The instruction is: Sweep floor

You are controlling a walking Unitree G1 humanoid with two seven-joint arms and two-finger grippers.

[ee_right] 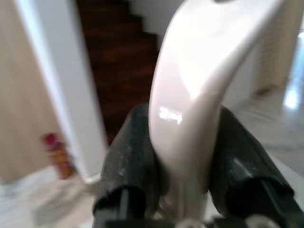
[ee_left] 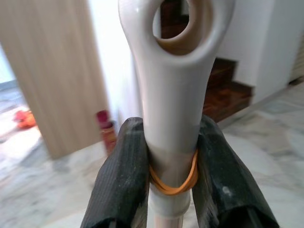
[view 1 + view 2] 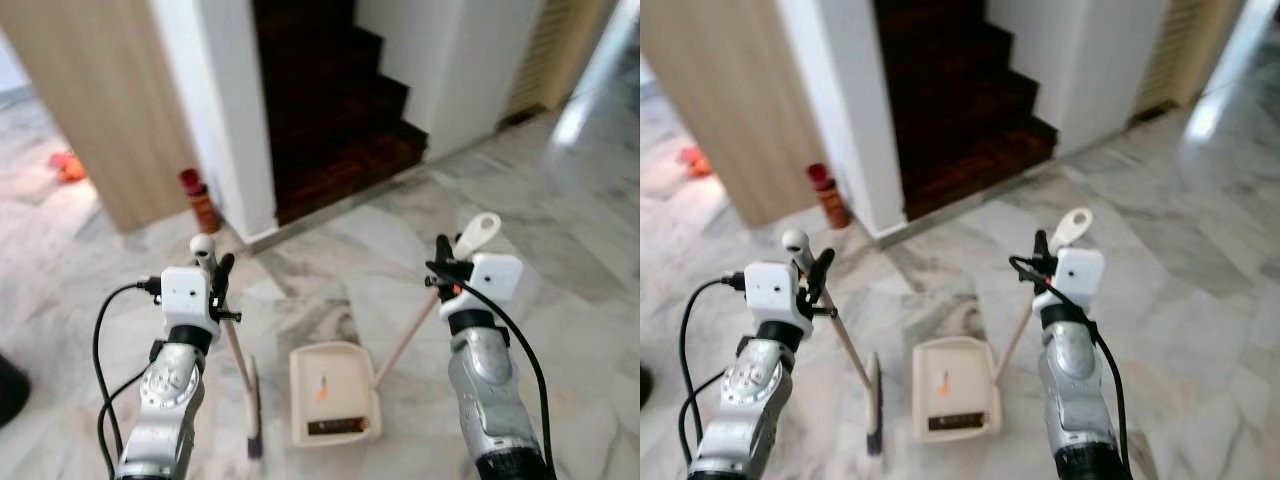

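Home hallway: marble floor (image 3: 560,230), dark wooden staircase (image 3: 330,110).

Open marble floor (image 3: 560,200) spreads across the frame's right. At upper centre, the white pillar (image 3: 235,110), dark stairs (image 3: 335,110) and red bottle (image 3: 200,200) block passage.

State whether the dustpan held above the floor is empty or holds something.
Not empty. The dustpan hangs from my right gripper above the marble floor, and a small orange scrap lies inside its tray.
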